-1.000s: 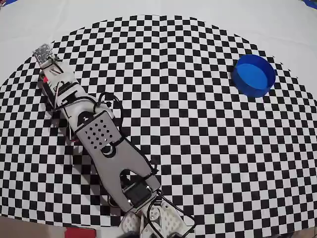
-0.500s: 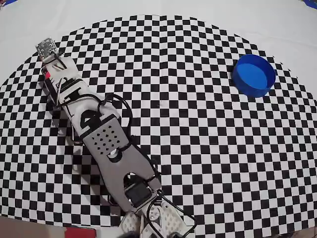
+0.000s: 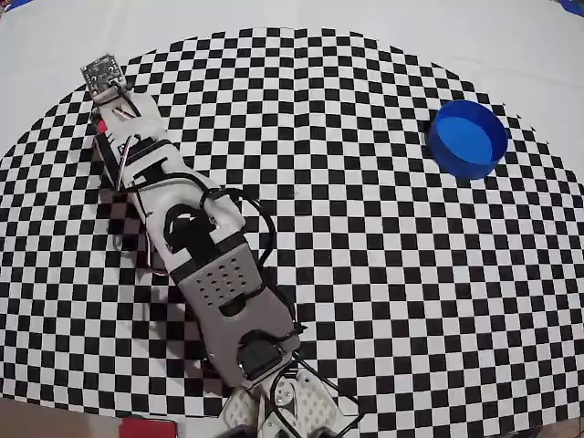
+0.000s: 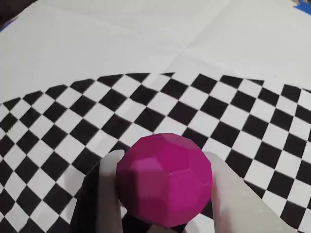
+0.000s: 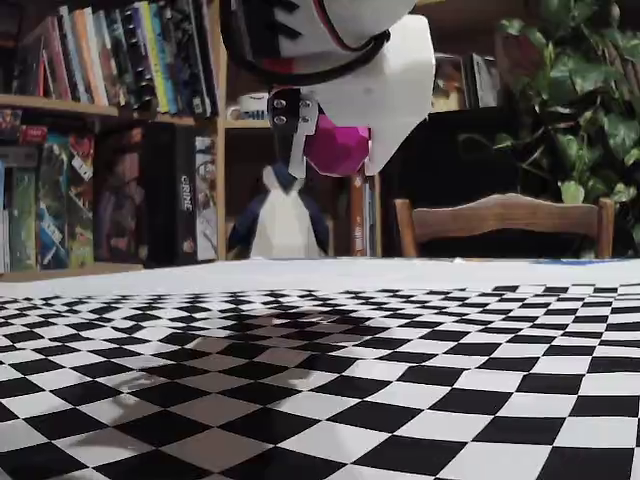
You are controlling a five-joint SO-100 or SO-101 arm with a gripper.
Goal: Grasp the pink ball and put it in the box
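Wrist view: the gripper (image 4: 165,194) is clamped on the pink ball (image 4: 165,181), one pale finger (image 4: 109,194) pressed against each side, with the checkered cloth (image 4: 58,141) below. In the fixed view the pink ball (image 5: 335,145) hangs clear above the cloth. In the overhead view the arm (image 3: 196,246) has swung its far end a little rightward along the cloth's far-left edge since a second ago. The box (image 3: 469,138) sits unmoved near the far-right edge, well apart from the gripper.

The setting was a home living room: behind the checkered table (image 5: 420,400) stood bookshelves (image 5: 110,130), a wooden chair (image 5: 505,222) and a houseplant (image 5: 575,90).
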